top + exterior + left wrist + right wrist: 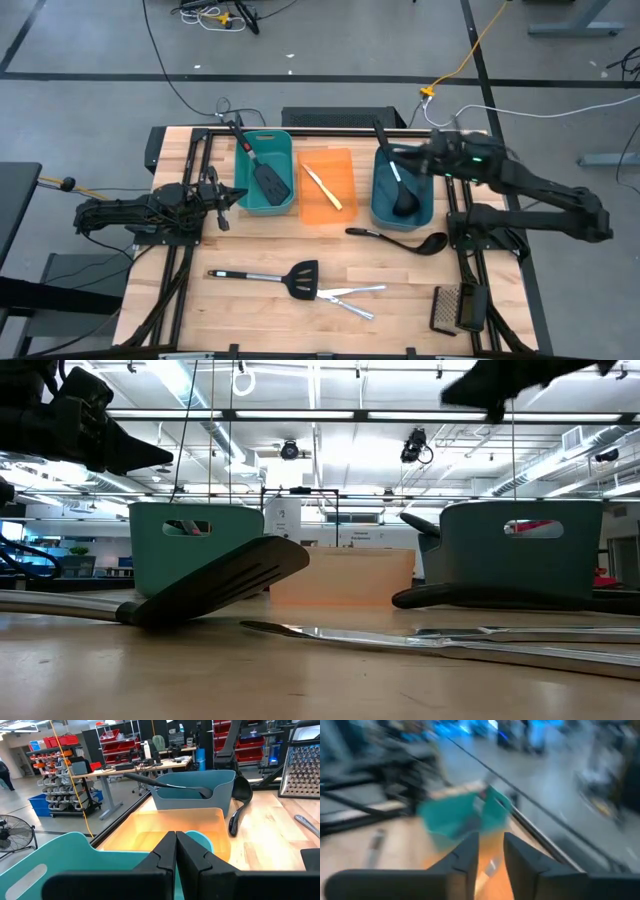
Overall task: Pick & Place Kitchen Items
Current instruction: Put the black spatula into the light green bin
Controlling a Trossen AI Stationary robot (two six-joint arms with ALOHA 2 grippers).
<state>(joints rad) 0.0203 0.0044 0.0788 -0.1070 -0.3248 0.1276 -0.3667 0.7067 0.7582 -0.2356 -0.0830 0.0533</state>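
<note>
A black slotted spatula point(272, 182) lies in the teal tub point(250, 205), its handle leaning over the far rim. A pale yellow knife point(323, 187) lies in the orange tub point(340, 215). A black ladle point(403, 198) sits in the blue tub point(380, 205), handle up over the far rim. Another ladle point(400, 241) and a second spatula point(280, 277) lie on the table. My left gripper point(176, 851) is shut and empty, just left of the teal tub. My right gripper point(491, 855) is open and empty, above the blue tub's far end.
Silver cutlery lies beside the spatula near the front edge. A metal grater point(455, 308) lies at the front right. The three tubs stand in a row at the back. Bare wood lies between the tubs and the front items.
</note>
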